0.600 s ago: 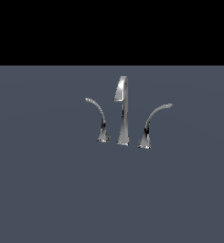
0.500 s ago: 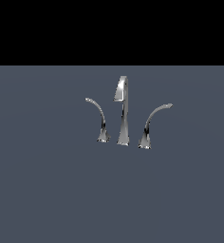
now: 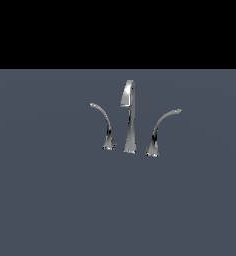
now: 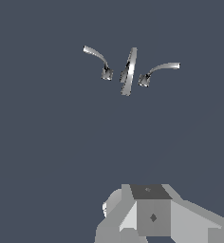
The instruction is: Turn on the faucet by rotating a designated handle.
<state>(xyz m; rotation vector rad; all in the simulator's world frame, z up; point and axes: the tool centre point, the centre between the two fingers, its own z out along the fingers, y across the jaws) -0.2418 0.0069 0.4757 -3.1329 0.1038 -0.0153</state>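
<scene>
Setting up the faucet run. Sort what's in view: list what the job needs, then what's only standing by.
Needed:
- faucet, chrome three-piece set
- designated handle, thicker lever with the broad base, on the exterior view's right

Standing by:
- thinner lever, on the exterior view's left
- central spout
- grey surface under them

Dim, even light; the flat slate-grey surface [image 3: 50, 200] shows no shadows. Bright glints streak the shiny chrome faucet [image 3: 130, 120]. Edges look coarse and pixelated.

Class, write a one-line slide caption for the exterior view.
Chrome faucet on a grey surface: tall spout between two curved levers, no arm in view.
</scene>
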